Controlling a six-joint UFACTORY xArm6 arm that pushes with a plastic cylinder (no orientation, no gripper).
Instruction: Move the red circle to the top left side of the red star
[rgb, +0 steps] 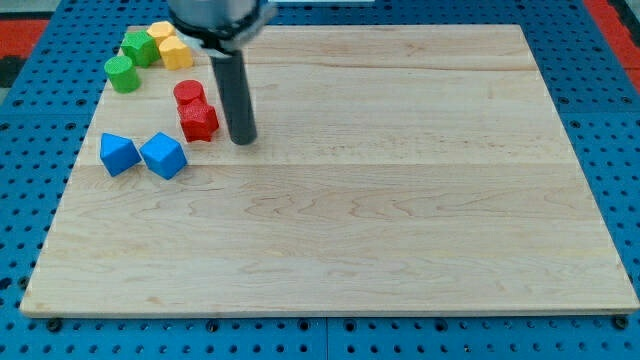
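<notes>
Toward the view's upper left, on the pale wooden board (400, 200), sits the small red circle block (188, 93), a short red cylinder. It touches the red star block (199, 120), which lies directly below it and a little to the view's right, so the circle stands above the star and slightly to its left, the two pressed together.

Just to the view's right of the red star is my tip (242, 139), the lower end of the straight dark rod, resting on the board close beside the star; whether it touches the star cannot be told. The rod rises toward the view's top, where the dark arm body fills the edge. No claw is fitted: the arm ends in this bare rod, so nothing is held.

Below and to the view's left of the red pair lie two blue blocks side by side, the left blue block (119, 154) and the right blue block (164, 155), both angular, nearly touching.

Near the board's upper left corner is a cluster: a green cylinder block (122, 74), a green star-shaped block (140, 47) above it, and two yellow blocks (171, 46) to their right, packed closely.

Around the board runs a blue perforated table surface (30, 150).
</notes>
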